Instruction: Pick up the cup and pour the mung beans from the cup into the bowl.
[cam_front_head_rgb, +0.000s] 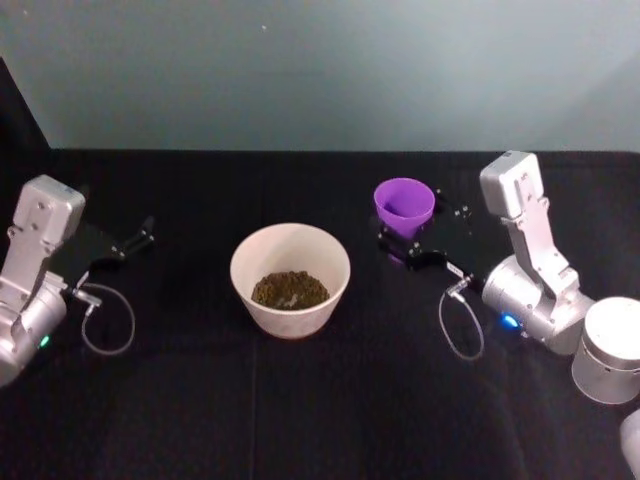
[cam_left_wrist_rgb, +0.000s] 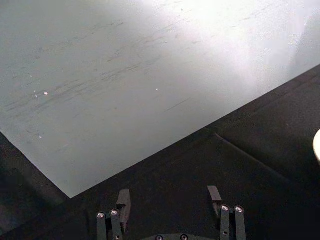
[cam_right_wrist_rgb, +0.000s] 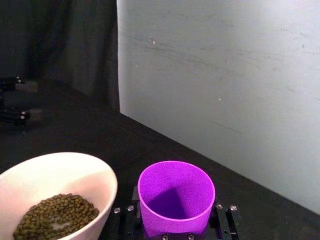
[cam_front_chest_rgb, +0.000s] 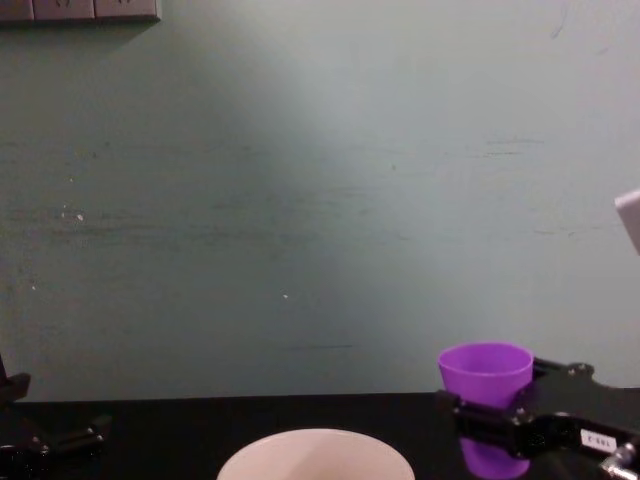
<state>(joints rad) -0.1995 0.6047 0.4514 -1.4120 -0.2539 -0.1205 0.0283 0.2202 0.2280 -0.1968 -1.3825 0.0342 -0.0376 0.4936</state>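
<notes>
Black cloth covers the counter (cam_front_head_rgb: 320, 400), which runs back to a pale grey-green wall (cam_front_head_rgb: 320, 70); in the chest view a strip of sockets (cam_front_chest_rgb: 80, 10) sits high on that wall. Nothing lies between the bowl and the cup but bare cloth.

Both arms come in from the sides, silver links angled up and forearms reaching inward. The left gripper (cam_front_head_rgb: 135, 240) hangs near the counter's left side, well apart from the bowl, its fingers (cam_left_wrist_rgb: 123, 201) spread wide with nothing between them. The right gripper (cam_front_head_rgb: 410, 250) reaches in from the right, level and low over the cloth, its fingers closed on the lower part of the cup from both sides.

Near the middle of the counter stands the bowl (cam_front_head_rgb: 290, 248), white, wide and plain-rimmed, with a layer of brown-green mung beans (cam_front_head_rgb: 290, 290) across its bottom.

To the right of the bowl and a little farther back is the cup (cam_front_head_rgb: 404, 206), bright purple, smooth and tapered, upright in the grip with its mouth open upward. In the right wrist view its inside (cam_right_wrist_rgb: 172, 200) looks empty, and the bowl's rim stands just beside it, not touching
</notes>
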